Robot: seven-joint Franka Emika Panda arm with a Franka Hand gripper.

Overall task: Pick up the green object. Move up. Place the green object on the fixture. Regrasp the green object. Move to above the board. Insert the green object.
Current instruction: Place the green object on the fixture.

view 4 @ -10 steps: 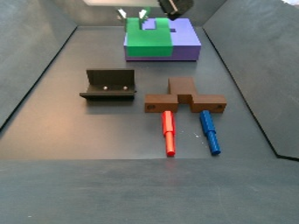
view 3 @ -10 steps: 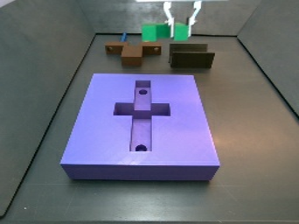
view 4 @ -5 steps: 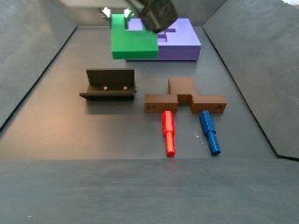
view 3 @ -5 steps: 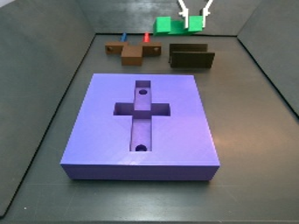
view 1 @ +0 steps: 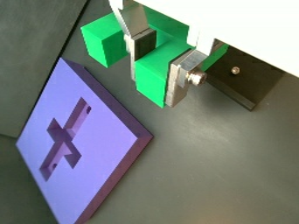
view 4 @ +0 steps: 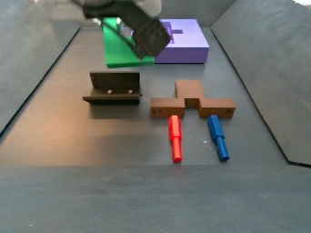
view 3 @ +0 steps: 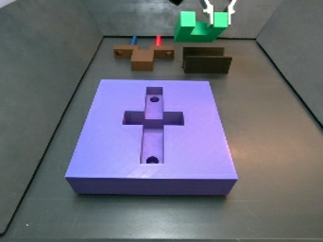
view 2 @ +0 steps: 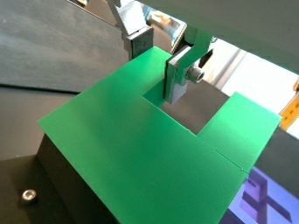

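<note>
My gripper (view 1: 162,59) is shut on the green object (view 1: 146,79), its silver fingers (view 1: 184,77) pinching one arm of the chunky block. In both side views the green object (view 3: 195,25) (view 4: 119,45) hangs in the air, tilted, beyond the fixture. The gripper (view 3: 217,17) (view 4: 138,33) is over it. The fixture (view 3: 207,61) (view 4: 113,88) is a dark holder on the floor, with nothing in it. A wrist view shows the gripper (view 2: 160,66) on the green object (view 2: 128,149), with the fixture (view 2: 33,188) under the block. The purple board (view 3: 158,132) (view 4: 185,41) (view 1: 70,149) lies flat with its cross recess bare.
A brown cross-shaped piece (view 4: 192,102) (view 3: 143,55) lies beside the fixture, with a red peg (view 4: 176,136) and a blue peg (view 4: 217,136) lying next to it. Dark sloping walls (view 3: 51,85) enclose the floor on all sides.
The gripper has carried the green object away from the board's end toward the fixture, a little higher, and the block is now tilted.
</note>
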